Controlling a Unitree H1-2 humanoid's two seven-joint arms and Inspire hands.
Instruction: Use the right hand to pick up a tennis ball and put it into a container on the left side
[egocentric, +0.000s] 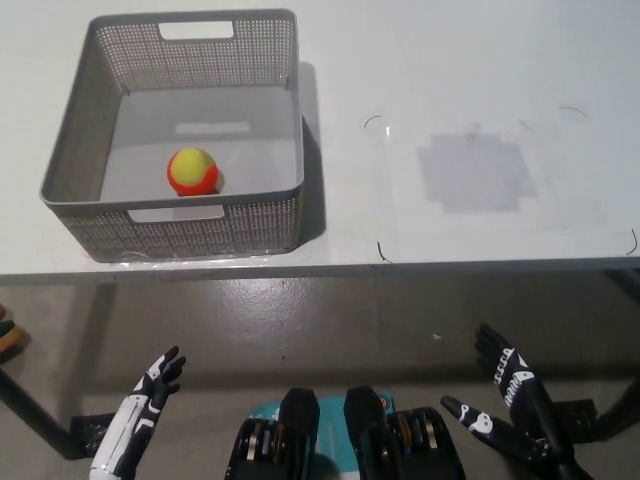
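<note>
text: none legible | labels: none | numbers: none

One yellow-and-orange tennis ball (192, 171), one grey perforated plastic basket (70, 160), one white table (450, 80), all beyond two empty robot hands.

White table (480, 90) carries one grey basket (262, 228) (left side).
</note>
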